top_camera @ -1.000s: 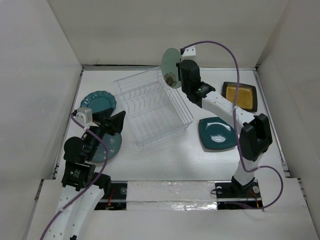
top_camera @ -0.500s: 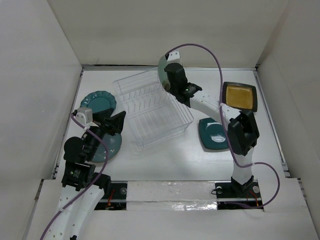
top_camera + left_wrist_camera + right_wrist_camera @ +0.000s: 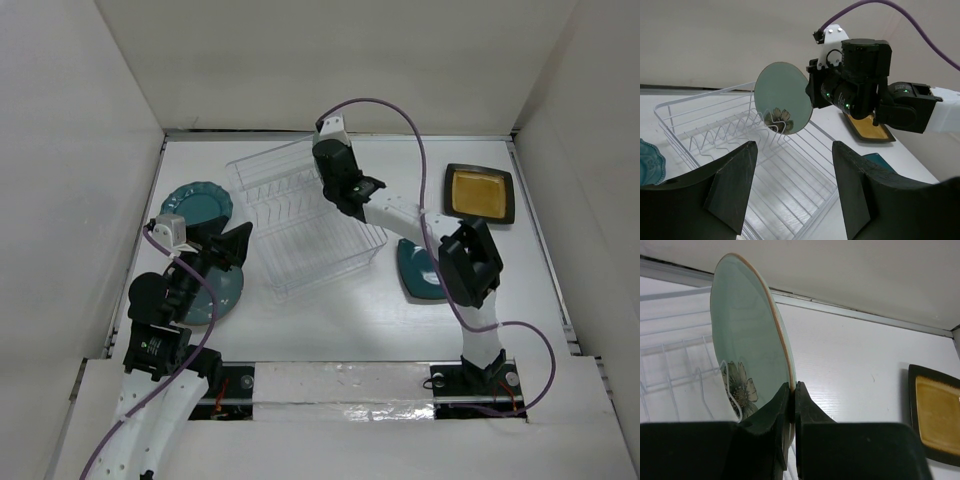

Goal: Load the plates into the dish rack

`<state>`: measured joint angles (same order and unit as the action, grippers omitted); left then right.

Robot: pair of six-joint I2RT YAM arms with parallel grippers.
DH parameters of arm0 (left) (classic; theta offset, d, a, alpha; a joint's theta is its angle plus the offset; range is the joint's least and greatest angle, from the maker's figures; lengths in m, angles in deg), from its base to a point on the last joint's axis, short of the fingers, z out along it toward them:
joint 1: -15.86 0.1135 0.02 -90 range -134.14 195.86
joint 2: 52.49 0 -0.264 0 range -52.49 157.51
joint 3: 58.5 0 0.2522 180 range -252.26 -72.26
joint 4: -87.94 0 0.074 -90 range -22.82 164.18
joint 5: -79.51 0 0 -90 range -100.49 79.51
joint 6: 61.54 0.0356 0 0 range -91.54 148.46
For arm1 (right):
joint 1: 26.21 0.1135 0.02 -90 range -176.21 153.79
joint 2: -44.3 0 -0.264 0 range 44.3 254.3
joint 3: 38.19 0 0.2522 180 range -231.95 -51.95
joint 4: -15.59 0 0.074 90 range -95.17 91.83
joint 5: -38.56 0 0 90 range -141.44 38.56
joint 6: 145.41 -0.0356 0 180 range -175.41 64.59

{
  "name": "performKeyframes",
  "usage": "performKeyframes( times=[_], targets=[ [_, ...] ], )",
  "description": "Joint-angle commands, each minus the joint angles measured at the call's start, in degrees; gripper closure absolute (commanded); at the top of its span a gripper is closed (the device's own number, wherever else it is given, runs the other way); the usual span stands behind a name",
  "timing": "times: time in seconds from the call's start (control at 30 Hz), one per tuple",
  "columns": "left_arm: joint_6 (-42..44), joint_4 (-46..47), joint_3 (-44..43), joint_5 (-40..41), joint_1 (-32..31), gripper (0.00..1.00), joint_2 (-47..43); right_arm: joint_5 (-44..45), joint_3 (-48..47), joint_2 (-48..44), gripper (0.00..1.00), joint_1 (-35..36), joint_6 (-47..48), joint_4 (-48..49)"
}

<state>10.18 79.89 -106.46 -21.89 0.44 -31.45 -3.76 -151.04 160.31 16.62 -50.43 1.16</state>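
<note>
Pale green plate upright at rack | right jaws clamp it | left jaws apart

The dish rack sits mid-worktop. Left of it lie a scalloped plate and, nearer, a round plate. Right of it lie a square plate, farther back, and a squarish plate, nearer. A flower-marked plate stands on edge among the rack's far pegs.

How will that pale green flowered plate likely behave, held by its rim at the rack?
The pale green plate looks rigid and glazed, so it is probably slippery and chip-prone. The right pincer pinches only its thin rim, so it may pivot or slide. Held on edge at the dish rack, it could roll or tip unless pegs catch it.
</note>
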Motion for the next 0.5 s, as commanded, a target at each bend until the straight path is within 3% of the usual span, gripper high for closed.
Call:
performKeyframes(
  times=[0.0, 0.27, 0.47],
  targets=[
    [0.0, 2.9, 0.1, -0.3, -0.3, 0.41, -0.1, 1.2, -4.6, 1.5, 0.89, 1.5, -2.2, 3.0],
    [0.1, 2.7, 0.0, -0.5, -0.3, 0.41, 0.1, 0.7, -6.0, 3.9, 0.78, 1.5, -4.3, 0.8],
    [0.2, 2.9, 0.0, -0.6, -0.3, 0.41, 0.1, -3.0, -4.2, -0.2, 0.51, 1.5, -8.0, 0.8]
  ],
)
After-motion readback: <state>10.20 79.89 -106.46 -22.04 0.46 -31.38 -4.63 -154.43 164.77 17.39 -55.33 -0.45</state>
